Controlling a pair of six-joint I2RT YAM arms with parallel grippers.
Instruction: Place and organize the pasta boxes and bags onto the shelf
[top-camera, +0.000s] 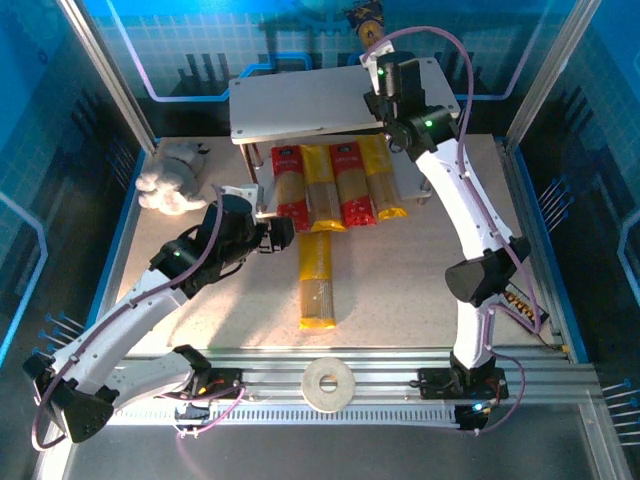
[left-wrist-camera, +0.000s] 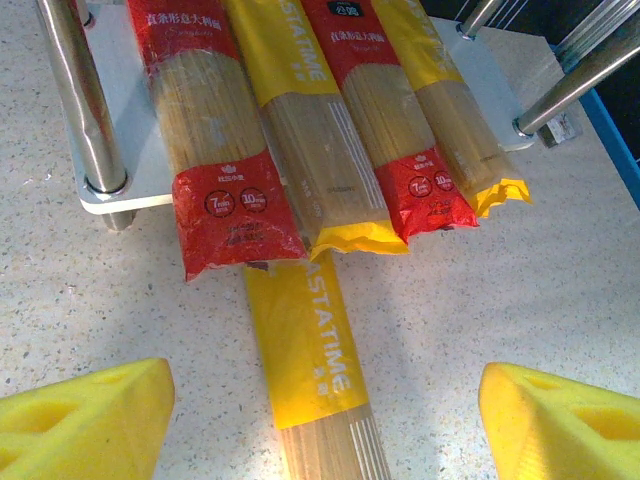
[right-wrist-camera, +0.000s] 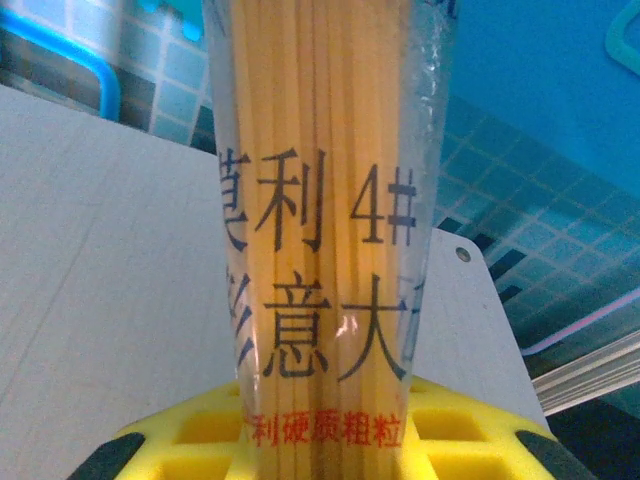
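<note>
Clamped on a clear spaghetti pack (right-wrist-camera: 320, 180), the right gripper (right-wrist-camera: 320, 445) held it by one end between its yellow pads. In the overhead view that gripper (top-camera: 377, 62) sat at the upper right of the shelf (top-camera: 300, 100), with the pack (top-camera: 365, 20) running on toward the top of the frame. Whether the pack touched the top board could not be told.

The left gripper (top-camera: 275, 233) hung well above the table (top-camera: 440, 260) at left of centre with its fingers (left-wrist-camera: 90, 415) spread wide and nothing between them. Below it lay a yellow pack (left-wrist-camera: 300, 350), lengthwise. Its far end was tucked just under the overhanging ends of the four packs on the lower tier: red (top-camera: 290, 185), yellow (top-camera: 320, 190), red (top-camera: 352, 185), yellow (top-camera: 383, 180), side by side and touching.

The loose yellow pack (top-camera: 318, 280) would probably be light and stiff only along its length. The dry strands inside looked brittle and the film slick. A hold across its narrow width near the middle seemed wisest, since an end grip would let it droop or swing. A firm squeeze risked snapping strands, and dragging it out from under the overhanging ends could disturb that row.
</note>
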